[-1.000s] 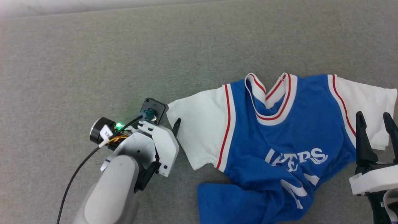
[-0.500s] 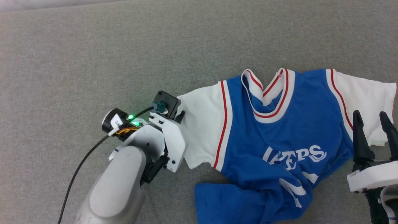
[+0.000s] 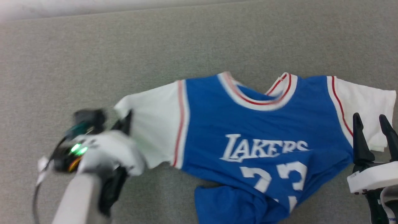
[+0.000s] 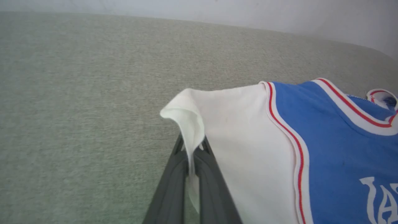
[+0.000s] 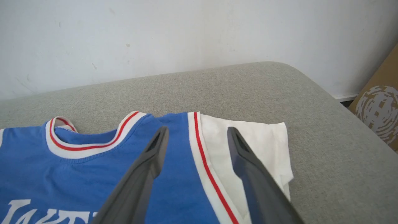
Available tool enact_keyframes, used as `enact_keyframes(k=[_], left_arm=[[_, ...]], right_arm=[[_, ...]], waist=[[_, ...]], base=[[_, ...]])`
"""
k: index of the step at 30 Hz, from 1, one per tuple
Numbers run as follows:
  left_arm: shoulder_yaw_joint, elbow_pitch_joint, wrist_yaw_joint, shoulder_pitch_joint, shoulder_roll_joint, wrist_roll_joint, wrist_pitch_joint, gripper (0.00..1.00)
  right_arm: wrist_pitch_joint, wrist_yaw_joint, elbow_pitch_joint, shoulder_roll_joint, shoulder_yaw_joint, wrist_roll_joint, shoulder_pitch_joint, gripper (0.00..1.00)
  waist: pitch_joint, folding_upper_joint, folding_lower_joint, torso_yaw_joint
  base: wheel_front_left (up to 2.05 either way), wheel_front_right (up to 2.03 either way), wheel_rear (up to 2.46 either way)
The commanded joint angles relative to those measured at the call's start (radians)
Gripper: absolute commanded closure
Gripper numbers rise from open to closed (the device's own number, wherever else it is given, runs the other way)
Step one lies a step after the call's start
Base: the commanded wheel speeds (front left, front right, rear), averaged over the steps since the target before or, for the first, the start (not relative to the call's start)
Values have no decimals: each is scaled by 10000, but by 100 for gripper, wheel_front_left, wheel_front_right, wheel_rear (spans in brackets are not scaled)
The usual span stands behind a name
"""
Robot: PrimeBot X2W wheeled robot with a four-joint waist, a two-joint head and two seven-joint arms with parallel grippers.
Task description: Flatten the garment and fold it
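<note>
Garment point(image 3: 258, 124): lying face up on the grey cushion point(image 3: 186, 40); chest spread, hem point(image 3: 227, 202) bunched at the near edge.
Left gripper point(image 4: 192, 151): pressed together, with the edge of the left sleeve point(image 3: 149, 124) pinched between the fingers.
Right gripper point(image 5: 197, 130): spread wide over the right sleeve point(image 5: 248, 140); nothing held.
Step judged: left sleeve being drawn outward to flatten the chest.
Recommended: pull to be kept low and level and stopped once the cloth is taut; bunched hem to be smoothed before folding.

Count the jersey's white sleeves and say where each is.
2. The left sleeve, at one end of the jersey, has its edge pinched in the left claw; the right sleeve lies at the other end, by the open right claw. None seems hidden.
</note>
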Motion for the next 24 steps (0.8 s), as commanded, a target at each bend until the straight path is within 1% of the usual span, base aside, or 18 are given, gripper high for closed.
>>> enact_keyframes(k=[1,5,6,8,10,14,17,19,24], left_arm=[[471,-514,288,697,204,-181,-81,100],[1713,-1745,893,2152,536,-546,-166,100],[1713,-1745,893,2152,536,-546,-166,100],[2052,-2231,1079,2712,593,-587,-220,100],[2109,-2579,1128,3038,595,-593,-213,100],[1784,-2978,1043,3040,395,-678,-192,100],[1484,-3104,982,2770,318,-603,-190,100],[1327,-3158,941,2553,307,-550,-174,100],[1070,-3265,911,2095,336,-393,-105,100]], right_arm=[[45,-9,-56,32,-50,-20,37,0],[181,-9,-99,32,-179,-44,113,0],[181,-9,-99,32,-179,-44,113,0],[290,-9,-137,32,-235,-119,142,0],[443,-9,-245,32,-274,-144,148,0],[928,-9,-367,32,-313,-354,-257,0],[1741,-9,-296,32,-321,-714,-848,0],[2525,-9,-145,-3,-305,-837,-1325,0],[4461,-9,407,-645,-315,-978,-2514,0]], waist=[[-73,-1,0,117],[-63,-1,0,289],[-63,-1,0,289],[-41,-1,0,407],[-11,-1,0,525],[73,-1,0,633],[237,-1,0,635],[372,-1,0,623],[770,-1,0,639]], base=[[0,0,0],[0,0,0],[0,0,0],[0,0,0],[0,0,0],[0,0,0],[0,0,0],[0,0,0],[0,0,0]])
